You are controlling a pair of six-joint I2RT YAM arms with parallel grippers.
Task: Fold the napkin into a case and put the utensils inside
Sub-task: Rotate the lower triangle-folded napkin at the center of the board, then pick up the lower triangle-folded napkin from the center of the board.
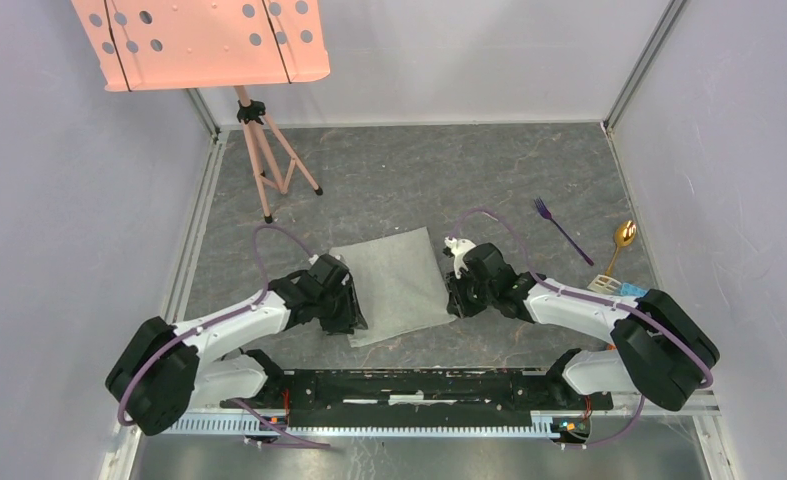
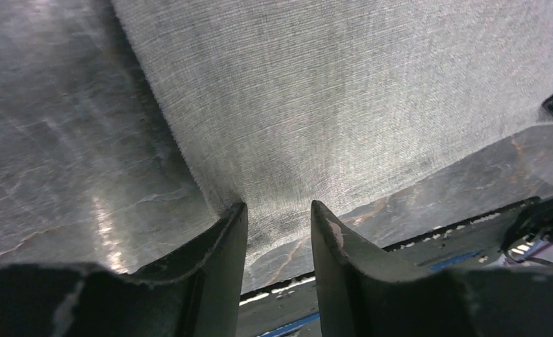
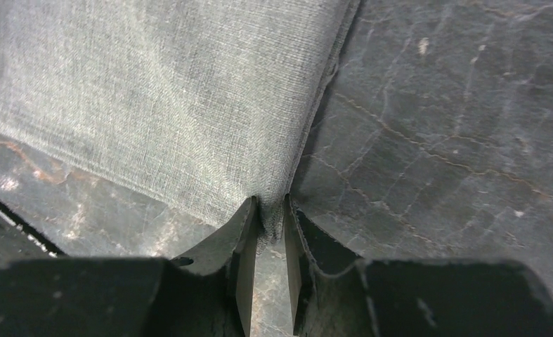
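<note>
The napkin (image 1: 394, 283) lies flat and unfolded on the grey marbled tabletop (image 1: 419, 170), between my two arms, with one tool at each of its near corners.

My left tool (image 2: 277, 207) is low over the near left corner. Its fingers (image 2: 220, 246) stand well apart, one on each side of the corner, and the cloth runs loose through the gap between them. That tool is released and grips nothing.

My right tool (image 3: 270, 203) is at the near right corner. There the jaws are drawn close, with only a thin slit between them, and the cloth puckers into the tips. It is clenched on the napkin's corner.

The utensils are off to my right, well apart from the cloth. The purple fork (image 1: 561, 228) lies at a slant on the tabletop. Just beyond it lies the spoon (image 1: 619, 245) — gold bowl away from me, thin handle pointing back toward my right arm. Neither touches the napkin or either tool.

At the far left a salmon-pink perforated panel (image 1: 204, 40) sits on a pink tripod (image 1: 264, 150).
</note>
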